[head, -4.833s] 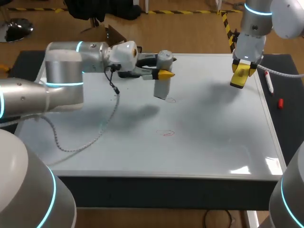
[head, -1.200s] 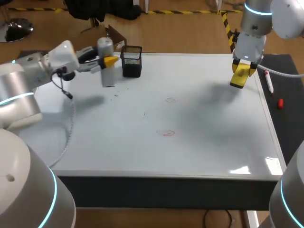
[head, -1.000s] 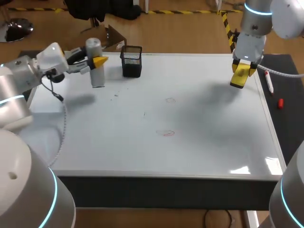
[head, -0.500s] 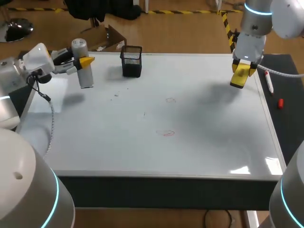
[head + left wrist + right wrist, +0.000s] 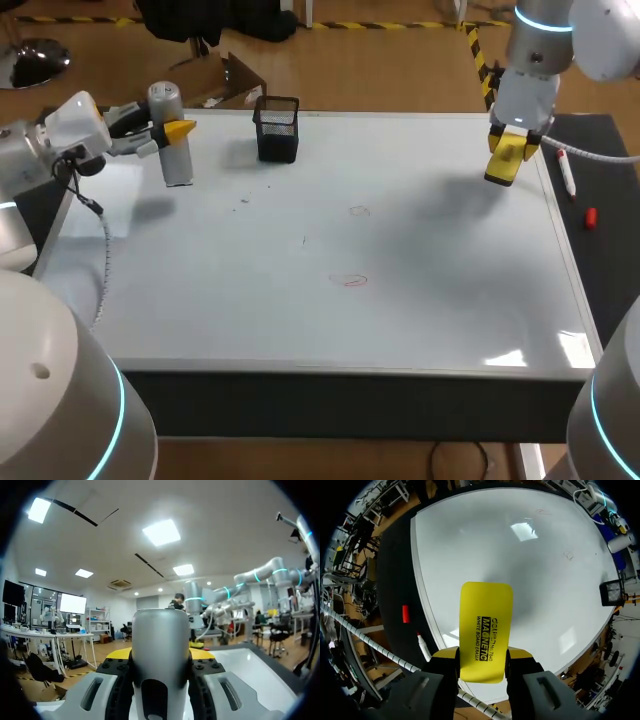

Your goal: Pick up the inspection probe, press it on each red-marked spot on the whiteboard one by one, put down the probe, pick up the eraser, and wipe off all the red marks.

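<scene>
The left gripper (image 5: 175, 130) clamps the probe (image 5: 177, 165) upright at the whiteboard's (image 5: 430, 300) 10 o'clock corner. The right gripper (image 5: 508, 150) grips the eraser (image 5: 486, 630); the red marks (image 5: 350, 281) lie toward its 8 o'clock.

A dark tabletop (image 5: 610, 285) shows as strips left and right of the whiteboard (image 5: 420, 300). Overhead light glares off the whiteboard's near right corner; soft shadows lie on its far half.
</scene>
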Controlling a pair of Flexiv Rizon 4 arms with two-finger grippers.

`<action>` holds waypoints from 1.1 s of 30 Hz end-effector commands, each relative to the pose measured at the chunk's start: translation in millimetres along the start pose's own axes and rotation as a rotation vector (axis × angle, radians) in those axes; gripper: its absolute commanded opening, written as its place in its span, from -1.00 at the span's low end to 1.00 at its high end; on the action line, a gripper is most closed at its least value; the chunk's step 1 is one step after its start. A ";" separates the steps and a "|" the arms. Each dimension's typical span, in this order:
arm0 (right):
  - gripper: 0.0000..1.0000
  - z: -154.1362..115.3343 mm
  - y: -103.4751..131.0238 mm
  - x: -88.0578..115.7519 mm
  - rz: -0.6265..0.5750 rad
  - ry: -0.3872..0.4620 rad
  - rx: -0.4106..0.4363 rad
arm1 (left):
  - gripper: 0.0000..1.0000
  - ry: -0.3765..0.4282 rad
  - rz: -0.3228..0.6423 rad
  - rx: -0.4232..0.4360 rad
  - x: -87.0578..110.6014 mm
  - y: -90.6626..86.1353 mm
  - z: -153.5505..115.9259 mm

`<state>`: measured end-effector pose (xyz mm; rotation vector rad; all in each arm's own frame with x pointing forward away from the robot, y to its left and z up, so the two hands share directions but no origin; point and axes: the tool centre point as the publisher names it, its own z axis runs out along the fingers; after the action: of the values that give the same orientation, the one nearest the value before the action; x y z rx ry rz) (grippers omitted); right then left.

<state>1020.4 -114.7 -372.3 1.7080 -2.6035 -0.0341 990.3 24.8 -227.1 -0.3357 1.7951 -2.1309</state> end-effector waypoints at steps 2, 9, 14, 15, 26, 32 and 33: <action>-1.00 -4.1 14.2 -15.7 -0.038 -0.072 0.023 | -1.00 -0.001 0.001 0.000 0.2 -1.0 0.3; -1.00 -13.9 56.3 -62.0 -0.177 -0.051 0.073 | -1.00 -0.001 0.001 0.000 0.2 -1.0 0.3; -1.00 -8.7 93.6 -101.3 -0.286 -0.087 0.069 | -1.00 -0.001 0.001 0.000 0.2 -1.0 0.3; -1.00 -7.5 100.5 -108.2 -0.308 -0.086 0.064 | -1.00 -0.001 0.001 0.000 0.2 -1.0 0.3; -1.00 7.7 159.4 -178.2 -0.501 -0.039 0.025 | -1.00 -0.001 0.001 0.000 0.2 -1.0 0.3; -1.00 23.6 180.8 -218.2 -0.565 -0.059 -0.015 | -1.00 -0.001 0.001 0.000 0.2 -1.0 0.3; -1.00 26.1 183.3 -224.1 -0.574 -0.061 -0.018 | -1.00 -0.001 0.001 0.000 0.2 -1.0 0.3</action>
<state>929.8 140.3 -380.9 2.4296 -2.0742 -0.1316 990.4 24.9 -226.9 -0.3364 1.7961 -2.1307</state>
